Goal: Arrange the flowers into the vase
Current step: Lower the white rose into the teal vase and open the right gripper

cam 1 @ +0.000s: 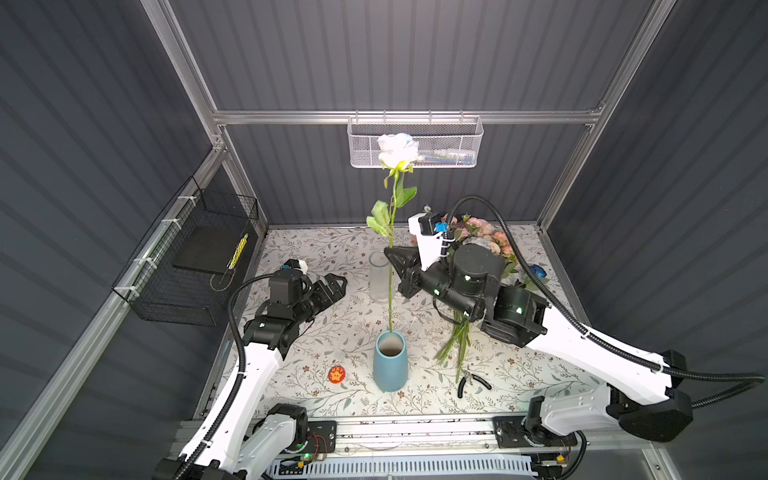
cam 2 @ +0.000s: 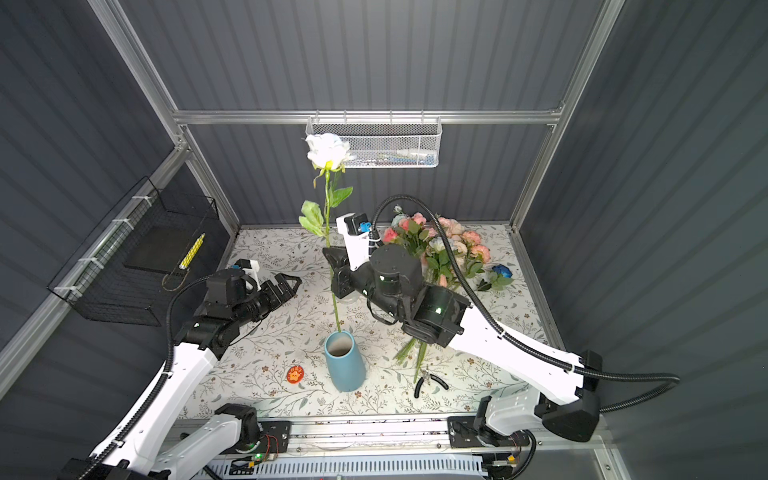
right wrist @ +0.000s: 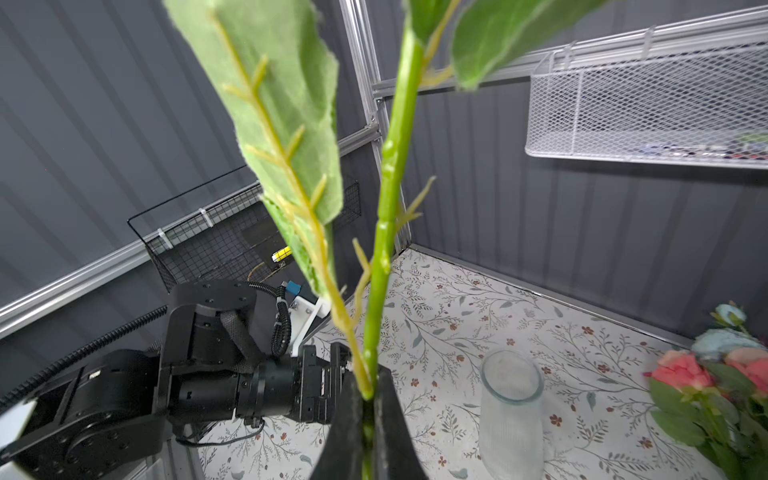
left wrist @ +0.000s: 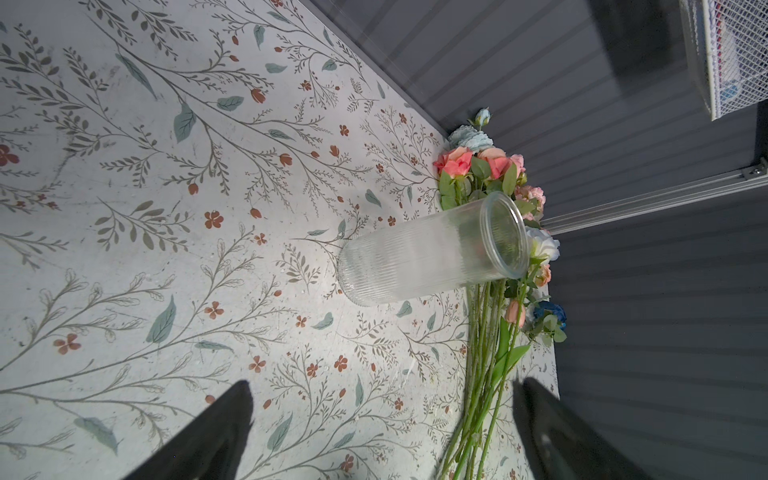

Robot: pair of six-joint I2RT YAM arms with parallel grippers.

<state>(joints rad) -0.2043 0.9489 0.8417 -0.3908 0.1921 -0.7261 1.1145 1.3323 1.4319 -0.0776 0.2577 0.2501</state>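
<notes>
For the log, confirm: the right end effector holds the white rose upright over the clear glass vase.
Wrong vase. The right end effector holds the white rose upright over the blue vase, as both top views show; the clear glass vase stands farther back.

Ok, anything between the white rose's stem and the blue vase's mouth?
Nothing visible. The right gripper holds the white rose upright, its stem end at the far rim of the blue vase; the mouth looks empty. The glass vase stands farther back, off the path.
</notes>
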